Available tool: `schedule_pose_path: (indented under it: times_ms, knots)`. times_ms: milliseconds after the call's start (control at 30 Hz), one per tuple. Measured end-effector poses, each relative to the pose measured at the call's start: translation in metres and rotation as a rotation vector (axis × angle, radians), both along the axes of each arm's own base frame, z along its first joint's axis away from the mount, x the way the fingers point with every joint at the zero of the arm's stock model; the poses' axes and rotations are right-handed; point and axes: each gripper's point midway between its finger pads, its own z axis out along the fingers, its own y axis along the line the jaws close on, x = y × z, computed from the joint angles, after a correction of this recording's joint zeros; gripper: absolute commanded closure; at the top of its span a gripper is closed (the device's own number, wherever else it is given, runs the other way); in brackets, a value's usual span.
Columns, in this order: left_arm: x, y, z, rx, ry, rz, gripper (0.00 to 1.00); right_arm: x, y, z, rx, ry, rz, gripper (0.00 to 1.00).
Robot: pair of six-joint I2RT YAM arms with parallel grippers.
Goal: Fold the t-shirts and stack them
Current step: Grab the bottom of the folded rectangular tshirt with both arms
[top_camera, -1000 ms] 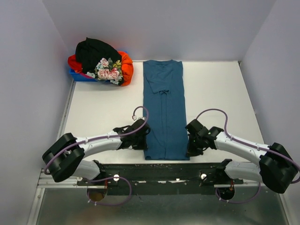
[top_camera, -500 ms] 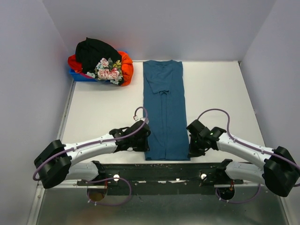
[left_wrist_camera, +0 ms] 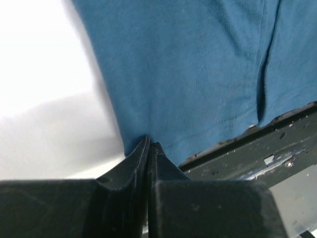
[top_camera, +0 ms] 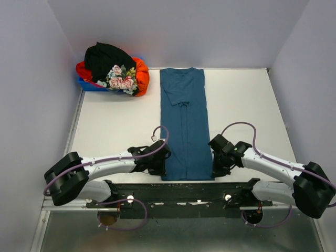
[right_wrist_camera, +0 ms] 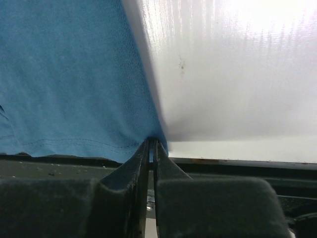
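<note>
At the bench's [top_camera: 105, 126] far left corner, a small blue plastic bin [top_camera: 85, 84] is carrying a heap of soft cloth t-shirts waiting their turn: a black one [top_camera: 107, 58], an orange-red one [top_camera: 142, 73] and a black one with pink-white flowers [top_camera: 122, 79]. At the near edge, the left gripper [left_wrist_camera: 149, 144] is pinching the left hem corner of the plain dark teal-blue t-shirt [top_camera: 184, 121], its jaws pressed together on the cloth. The shirt is lying flat as a long narrow strip down the middle of the bench, sleeves tucked in, collar toward the far edge and hem at the near edge. The right gripper [right_wrist_camera: 152, 144] is clamping the right hem corner, with only a thin slit between its jaws. Holding both corners level is probably setting up a fold of the hem toward the collar.
</note>
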Motion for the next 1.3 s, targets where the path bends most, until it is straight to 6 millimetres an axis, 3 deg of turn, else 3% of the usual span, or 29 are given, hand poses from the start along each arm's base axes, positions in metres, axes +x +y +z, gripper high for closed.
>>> schedule_pose_path:
  times_ms: [67,100,133,300,533,700,800,900,1000,1100,1167,1300]
  knots:
    - [-0.004,0.005,0.004,0.012,0.004,-0.002,0.84,0.0,-0.003,0.002,-0.015,-0.002,-0.003,0.53]
    - [-0.006,0.008,0.009,0.01,0.003,-0.001,0.83,0.0,-0.004,0.003,-0.015,-0.006,-0.007,0.45]
    - [-0.008,0.011,0.014,0.004,0.001,0.002,0.82,0.0,-0.004,0.005,-0.013,-0.014,-0.008,0.42]
    - [-0.013,0.016,0.036,-0.078,-0.032,0.025,0.78,0.005,0.0,0.022,0.054,-0.088,-0.004,0.42]
    - [-0.023,0.03,0.011,-0.017,0.022,0.047,0.62,0.002,-0.003,0.011,0.02,-0.051,-0.004,0.52]
    - [-0.026,0.031,0.002,-0.006,0.047,0.059,0.61,-0.005,-0.009,-0.003,-0.012,-0.015,-0.004,0.55]
    - [-0.026,0.03,0.003,-0.012,0.05,0.058,0.62,-0.004,-0.008,-0.004,-0.011,-0.015,-0.003,0.63]
    - [-0.027,0.03,0.004,-0.014,0.051,0.06,0.63,-0.005,-0.009,-0.005,-0.013,-0.012,-0.001,0.79]
    - [-0.027,0.031,0.011,-0.029,0.042,0.06,0.69,-0.004,-0.006,-0.005,-0.001,-0.014,-0.005,0.88]
    - [-0.025,0.029,0.021,-0.049,0.031,0.064,0.66,-0.004,-0.004,-0.005,0.009,-0.014,-0.003,0.93]
    - [-0.023,0.025,0.027,-0.065,0.021,0.066,0.58,-0.004,-0.004,-0.005,0.011,-0.013,-0.003,0.96]
    - [-0.02,0.02,0.03,-0.08,0.018,0.068,0.57,-0.004,-0.004,-0.005,0.012,-0.013,-0.003,0.98]
